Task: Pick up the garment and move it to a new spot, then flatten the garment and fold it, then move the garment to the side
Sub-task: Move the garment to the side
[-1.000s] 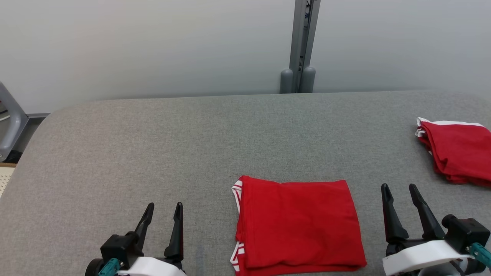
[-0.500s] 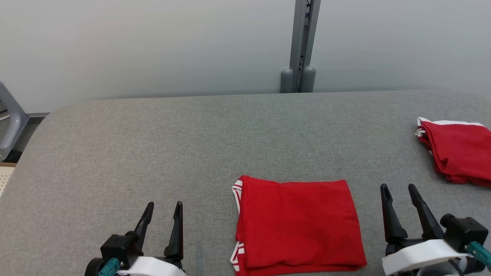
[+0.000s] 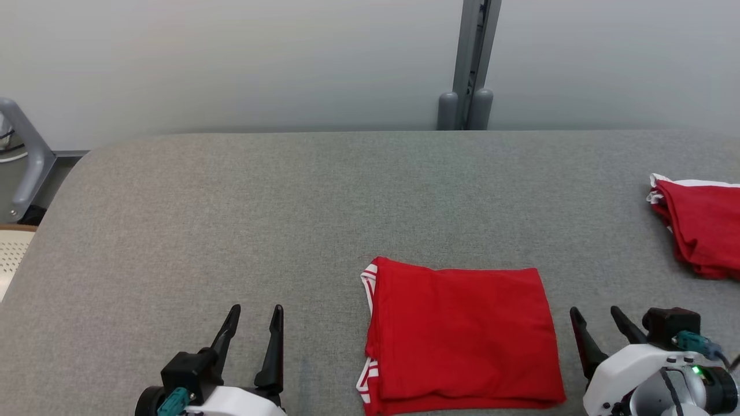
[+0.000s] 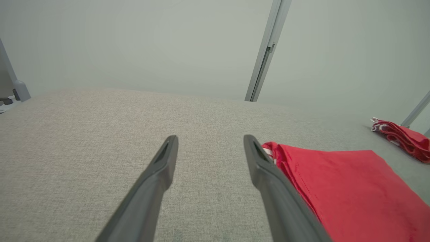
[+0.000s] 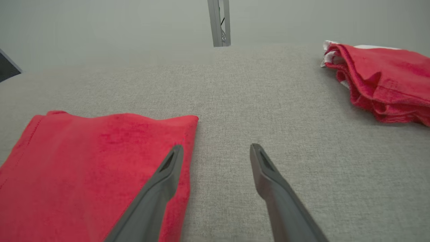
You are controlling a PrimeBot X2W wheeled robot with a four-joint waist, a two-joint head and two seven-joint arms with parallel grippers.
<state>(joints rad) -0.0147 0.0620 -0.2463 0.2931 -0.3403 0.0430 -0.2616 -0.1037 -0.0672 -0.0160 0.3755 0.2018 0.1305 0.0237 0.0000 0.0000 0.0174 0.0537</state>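
Red garment (image 3: 459,335), folded to a flat rectangle, white-striped trim at its left edge; lies on the near middle of the grey fabric desk (image 3: 231,202), between the two end effectors. Left end effector (image 3: 257,310): fingers spread wide, empty, near the garment's left edge and apart from it. Right end effector (image 3: 594,312): fingers spread wide, empty, just beside the garment's right edge. Second red cloth (image 3: 702,231), white-edged and folded in layers, at the desk's far right, well apart from the garment. Grey post (image 3: 474,58), upright against the pale wall behind the desk.
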